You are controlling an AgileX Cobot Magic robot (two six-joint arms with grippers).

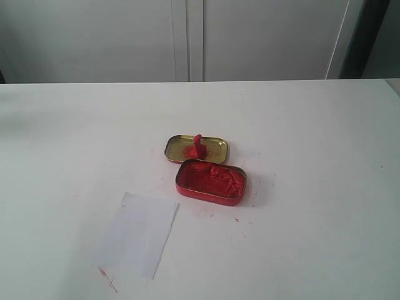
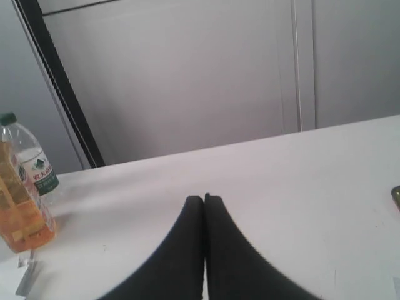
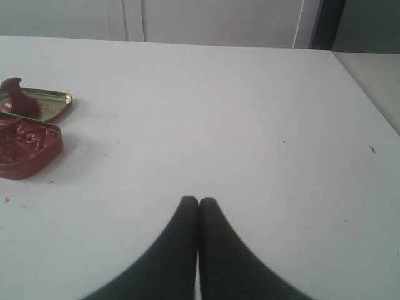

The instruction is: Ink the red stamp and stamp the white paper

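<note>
Your stamp (image 1: 197,147) stands upright in the gold lid (image 1: 215,147), just above the middle of the exterior frame, with its handle pointing up. The red tin (image 1: 210,182) of lumpy paste sits right below the lid in the frame. I can't tell whether the two touch or are just very close.

The paper (image 1: 139,234) lies flat in the lower left of the frame, a bit skewed. It's near the tin but clear of it. There's a thin red smear (image 1: 106,279) on the table (image 1: 312,187) just off its lower left corner.

Both your pincers are clenched on nothing. The left gripper (image 2: 204,199) has its tips pressed together over bare table, with a bottle (image 2: 28,156) standing further off. Same deal for the right gripper (image 3: 198,200): tips together, well apart from the tin and stamp.
</note>
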